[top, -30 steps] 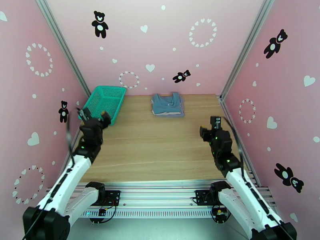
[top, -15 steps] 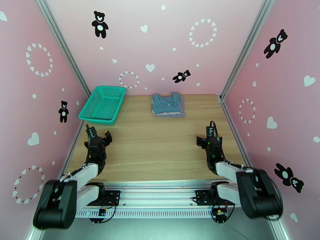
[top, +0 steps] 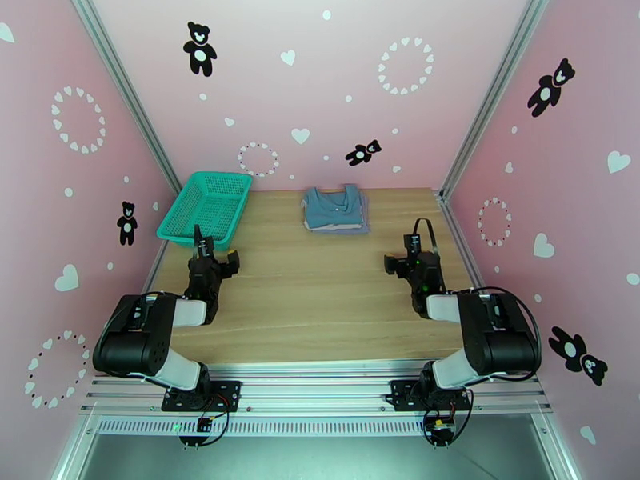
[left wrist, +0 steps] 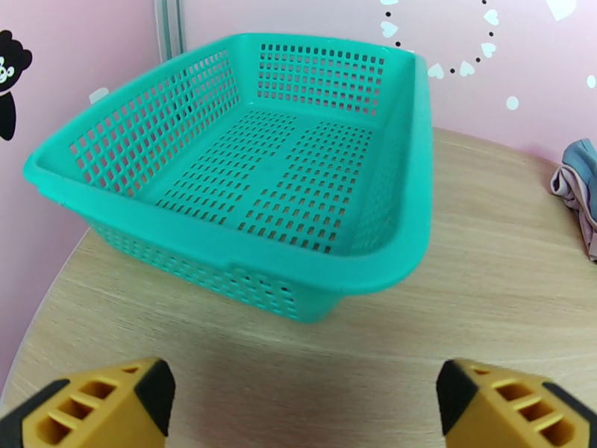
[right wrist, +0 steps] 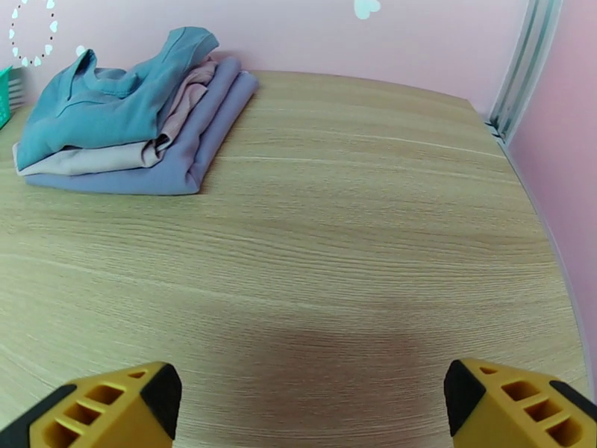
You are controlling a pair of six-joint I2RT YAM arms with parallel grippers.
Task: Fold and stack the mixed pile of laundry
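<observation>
Right wrist: right pincer wide apart, empty; folded laundry stack ahead-left, teal-blue top uppermost. Left pincer likewise spread.

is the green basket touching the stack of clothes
Apart. The top view shows the basket and the stack of clothes side by side at the far edge, with a strip of bare table between them.

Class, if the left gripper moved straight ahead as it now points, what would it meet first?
Probably the near wall of the green mesh plastic basket, beyond a stretch of wooden tabletop; depth unclear.
</observation>
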